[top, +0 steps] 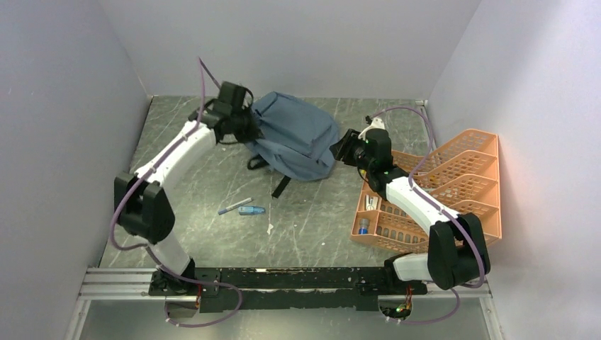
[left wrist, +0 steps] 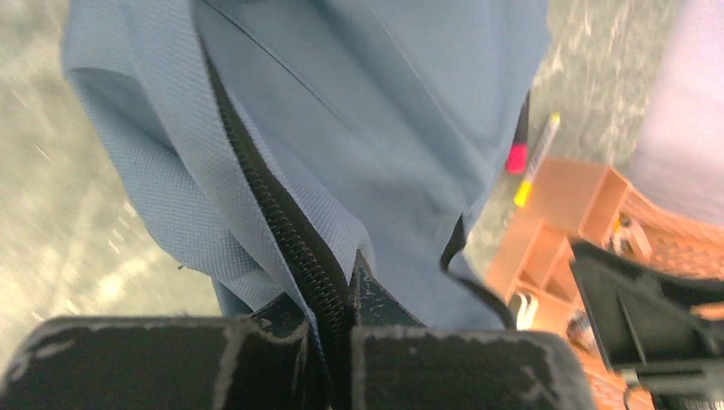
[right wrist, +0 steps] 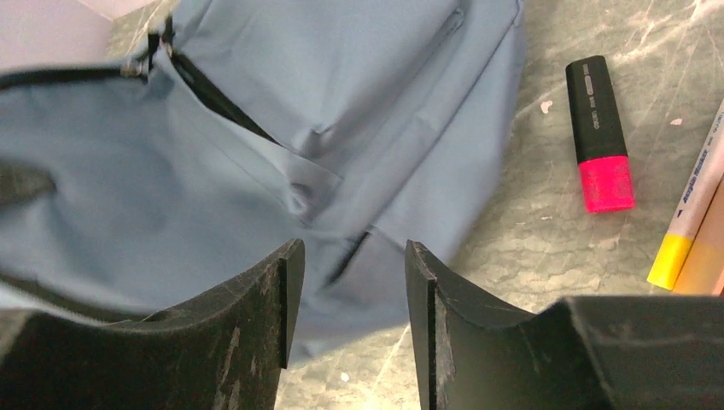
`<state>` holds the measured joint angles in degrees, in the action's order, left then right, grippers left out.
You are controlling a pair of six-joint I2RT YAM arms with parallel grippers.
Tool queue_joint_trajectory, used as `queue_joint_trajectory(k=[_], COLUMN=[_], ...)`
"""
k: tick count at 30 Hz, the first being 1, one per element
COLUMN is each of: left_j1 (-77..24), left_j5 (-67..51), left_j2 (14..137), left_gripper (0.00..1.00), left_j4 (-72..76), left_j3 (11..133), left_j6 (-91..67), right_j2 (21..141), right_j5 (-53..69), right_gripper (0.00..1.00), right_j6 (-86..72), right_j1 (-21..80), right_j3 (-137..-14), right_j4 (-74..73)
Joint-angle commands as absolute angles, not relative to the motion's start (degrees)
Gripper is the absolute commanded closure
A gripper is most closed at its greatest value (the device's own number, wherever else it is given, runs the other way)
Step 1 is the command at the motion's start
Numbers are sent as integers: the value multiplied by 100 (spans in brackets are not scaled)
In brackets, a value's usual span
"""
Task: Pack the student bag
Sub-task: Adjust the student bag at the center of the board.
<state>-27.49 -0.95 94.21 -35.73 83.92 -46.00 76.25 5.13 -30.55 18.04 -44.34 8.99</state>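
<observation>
Your left gripper [left wrist: 337,318] pinches the student bag [left wrist: 376,128] at its zip edge; the right gripper [right wrist: 352,260], beside the bag, gapes empty. Tug sharply and the fabric may slip out.

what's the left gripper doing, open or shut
Shut on the backpack: the left gripper pinches the fabric at its black zip.

Top camera is looking down from above and behind the arm bases, taking in the whole bench [top: 312,234]. Wrist cameras are sitting close: left facing along the student bag [left wrist: 384,128] toward the orange tray [left wrist: 555,213], right peering past its fingers [right wrist: 248,342]. All three are sharing the bag.
</observation>
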Motion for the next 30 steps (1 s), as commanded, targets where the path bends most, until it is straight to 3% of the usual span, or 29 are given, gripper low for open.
queue_joint_trajectory(k=[1,7,13,18,26,30], left_j1=[-1827,-1260,-799,-527,-404,-404], left_j5=[-738,-593,-86,275,125,158], left_j2=[10198,11356,12045,12452,12003,11347], left_gripper=[95,95,95,89,34,22], left_j4=[-3748,-4778,-4842,-4613,-3945,-3599], left_j3=[9733,11090,11253,11252,10377,9510], left_j6=[-2859,-1321,-772,-570,-958,-1482], right_j2=[7439,7490,7530,7596,7947,8307], right_j5=[465,566,592,573,453,430], right_gripper=[50,50,49,49,47,44], right_j6=[-2972,-3007,-2929,-2792,-2542,-2465], right_j1=[1766,1765,1765,1765,1764,1762], right_j3=[-4353,-4298,-4341,-4386,-4711,-5061], right_j4=[876,916,860,774,718,737])
